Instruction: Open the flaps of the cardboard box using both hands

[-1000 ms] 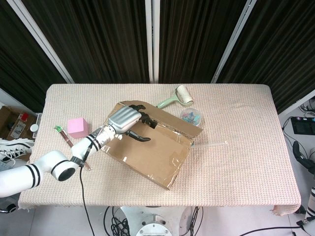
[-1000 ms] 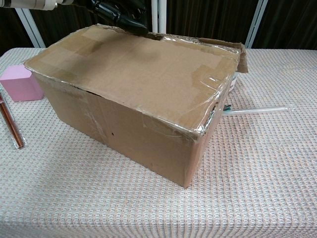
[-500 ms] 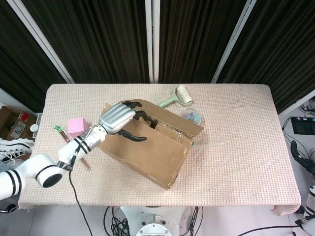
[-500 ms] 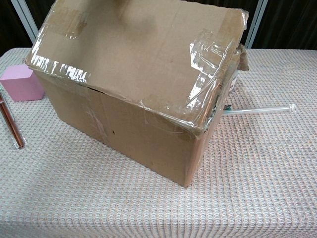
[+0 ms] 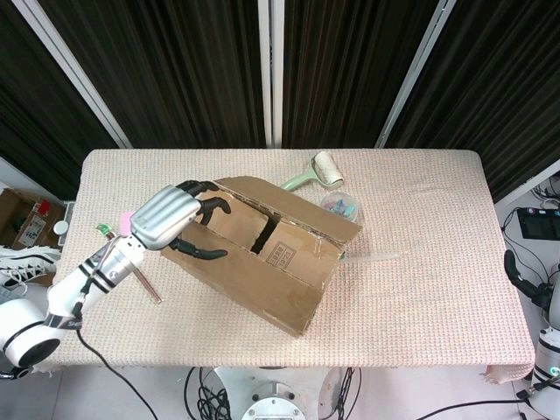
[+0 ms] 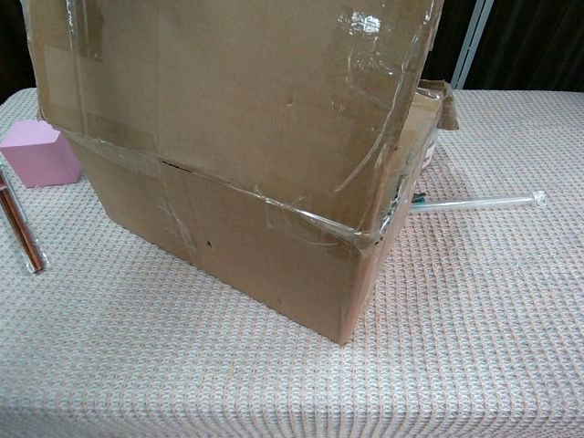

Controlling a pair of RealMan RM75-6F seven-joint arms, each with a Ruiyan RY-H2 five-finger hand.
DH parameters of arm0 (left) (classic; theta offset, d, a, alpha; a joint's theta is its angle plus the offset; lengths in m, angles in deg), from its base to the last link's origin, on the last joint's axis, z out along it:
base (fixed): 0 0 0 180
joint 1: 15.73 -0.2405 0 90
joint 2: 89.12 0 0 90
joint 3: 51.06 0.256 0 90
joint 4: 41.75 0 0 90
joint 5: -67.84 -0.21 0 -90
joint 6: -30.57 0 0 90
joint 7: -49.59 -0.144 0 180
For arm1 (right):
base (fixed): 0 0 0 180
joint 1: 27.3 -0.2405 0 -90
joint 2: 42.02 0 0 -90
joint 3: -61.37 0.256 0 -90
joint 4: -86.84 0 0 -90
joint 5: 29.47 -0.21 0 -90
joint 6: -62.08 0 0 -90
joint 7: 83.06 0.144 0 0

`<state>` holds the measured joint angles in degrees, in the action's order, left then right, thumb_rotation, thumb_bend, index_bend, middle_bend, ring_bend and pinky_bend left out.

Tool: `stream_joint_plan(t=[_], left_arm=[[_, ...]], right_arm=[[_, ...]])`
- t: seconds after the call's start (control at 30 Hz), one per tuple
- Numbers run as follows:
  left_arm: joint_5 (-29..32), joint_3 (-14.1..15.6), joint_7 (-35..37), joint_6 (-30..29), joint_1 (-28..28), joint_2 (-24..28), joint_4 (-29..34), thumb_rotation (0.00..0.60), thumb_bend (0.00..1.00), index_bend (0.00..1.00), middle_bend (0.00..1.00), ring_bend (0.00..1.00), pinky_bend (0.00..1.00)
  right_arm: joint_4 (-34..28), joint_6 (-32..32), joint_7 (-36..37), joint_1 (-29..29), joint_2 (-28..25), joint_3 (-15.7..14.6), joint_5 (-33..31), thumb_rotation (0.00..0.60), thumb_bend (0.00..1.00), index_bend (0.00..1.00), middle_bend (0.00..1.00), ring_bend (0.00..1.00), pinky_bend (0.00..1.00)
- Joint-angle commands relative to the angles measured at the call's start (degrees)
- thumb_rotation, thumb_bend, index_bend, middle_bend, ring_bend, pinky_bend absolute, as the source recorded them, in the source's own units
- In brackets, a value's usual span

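The cardboard box (image 5: 262, 293) sits askew in the middle of the table. My left hand (image 5: 168, 219) grips the left end of its long near flap (image 6: 228, 82), fingers curled over the flap's edge. That flap stands nearly upright and fills the top of the chest view, with wrinkled clear tape on it. The far long flap (image 5: 302, 210) leans outward. Between them the two short inner flaps (image 5: 289, 245) lie down, with a dark gap where they meet. Only the head view shows my right hand.
A pink cube (image 6: 36, 155) stands left of the box, with a thin red stick (image 6: 18, 228) beside it. A clear tube (image 6: 474, 201) lies right of the box. Behind the box lie a lint roller (image 5: 319, 171) and a small clear dish (image 5: 339, 206).
My left hand has pulled the near flap up and toward the left, from lying flat on the box to nearly upright. The inner flaps have come into sight.
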<state>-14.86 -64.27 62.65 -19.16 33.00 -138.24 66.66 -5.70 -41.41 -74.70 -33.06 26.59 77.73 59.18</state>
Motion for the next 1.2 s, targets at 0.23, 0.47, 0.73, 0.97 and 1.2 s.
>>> stream_joint_plan(t=[0.23,0.47,0.73,0.97,1.2], left_arm=[[-6.5,4.6,3.0,-5.7,-7.4,6.8,3.4,0.163,0.09,0.30,0.67,0.20,0.23],[-6.7,5.6,4.6,-7.6,-10.3,10.1,3.7,0.127,0.09,0.30,0.70,0.22,0.23],[-5.8,7.4,5.4,-6.5,-12.7,10.7,3.0,0.108,0.09,0.30,0.71,0.24,0.23],[-5.3,6.2,6.8,-9.2,-13.5,7.8,1.9,0.090,0.09,0.27,0.48,0.23,0.24],[-0.9,3.6,-1.1,-7.6,-10.0,-2.1,0.2,0.286,0.11,0.18,0.25,0.17,0.24]], right_arm=[[-0.9,0.6,-1.5,-0.5,0.4,-0.5,0.8,0.600,0.23,0.00,0.00,0.00,0.00],[-0.8,1.1,-1.6,-0.7,0.7,-0.8,0.9,0.600,0.23,0.00,0.00,0.00,0.00],[-0.8,0.9,-1.4,-0.4,0.3,-0.9,0.9,0.600,0.23,0.00,0.00,0.00,0.00],[-1.4,0.6,-1.9,-0.1,-0.1,-1.2,1.4,0.600,0.23,0.00,0.00,0.00,0.00],[-1.7,-0.2,-2.1,0.4,-0.3,-1.3,1.5,0.600,0.23,0.00,0.00,0.00,0.00]])
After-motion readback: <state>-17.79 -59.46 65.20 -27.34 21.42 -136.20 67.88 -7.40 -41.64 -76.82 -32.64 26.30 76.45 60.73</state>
